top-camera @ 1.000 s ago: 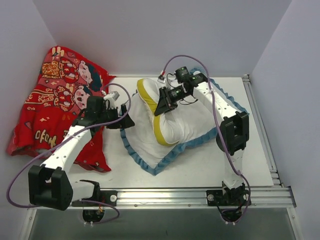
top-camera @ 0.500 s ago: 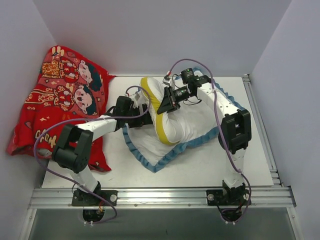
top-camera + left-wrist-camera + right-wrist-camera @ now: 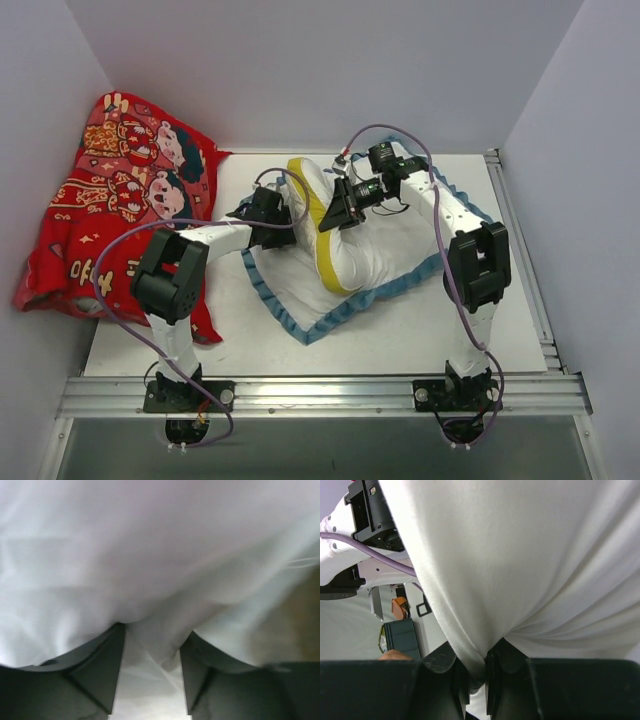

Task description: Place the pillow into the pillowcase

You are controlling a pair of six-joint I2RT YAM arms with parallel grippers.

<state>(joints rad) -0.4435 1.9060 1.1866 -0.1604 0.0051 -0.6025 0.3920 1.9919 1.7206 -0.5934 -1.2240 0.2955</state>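
Pillow (image 3: 372,238): mid-counter (image 3: 420,330), lying on the pillowcase (image 3: 290,292).
Right claw (image 3: 485,666): pinching a fold of pillow cloth tight.
Left claw (image 3: 152,652): spread, nosing into white cloth at the pillow's 9 o'clock edge.

Only the red cloth (image 3: 110,200) carries writing, yellow lettering (image 3: 85,268) near its lower edge, seemingly a few characters but too small to read.
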